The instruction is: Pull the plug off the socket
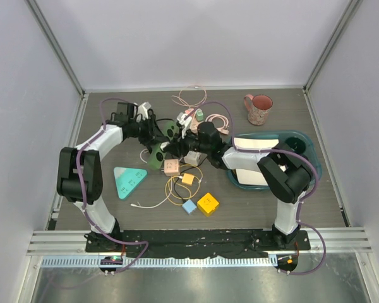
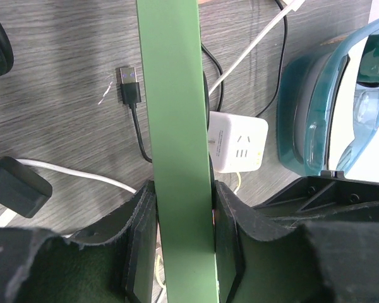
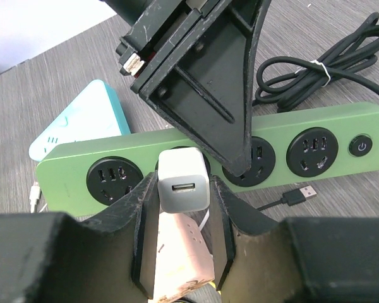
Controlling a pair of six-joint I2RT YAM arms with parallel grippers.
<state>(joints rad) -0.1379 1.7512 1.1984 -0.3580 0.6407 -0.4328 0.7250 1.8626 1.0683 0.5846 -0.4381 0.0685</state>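
Observation:
A green power strip (image 3: 82, 158) with round black sockets is held up over the table; it also shows in the top view (image 1: 158, 156). A white USB charger plug (image 3: 183, 183) sits in its second socket from the left. My right gripper (image 3: 183, 202) is shut on that plug, one pad on each side. My left gripper (image 2: 183, 233) is shut on the strip's narrow body (image 2: 174, 126); it shows as a black frame (image 3: 202, 82) over the strip in the right wrist view. In the top view both grippers meet at the table's middle, left (image 1: 159, 139), right (image 1: 184, 146).
A pink block (image 3: 177, 259) lies under the right gripper. A white adapter (image 2: 239, 142), a black USB plug (image 2: 129, 85) and cables lie beneath the strip. A teal tray (image 1: 300, 148), pink mug (image 1: 258, 109), teal triangle (image 1: 127, 180), yellow block (image 1: 208, 203) and blue block (image 1: 189, 206) surround them.

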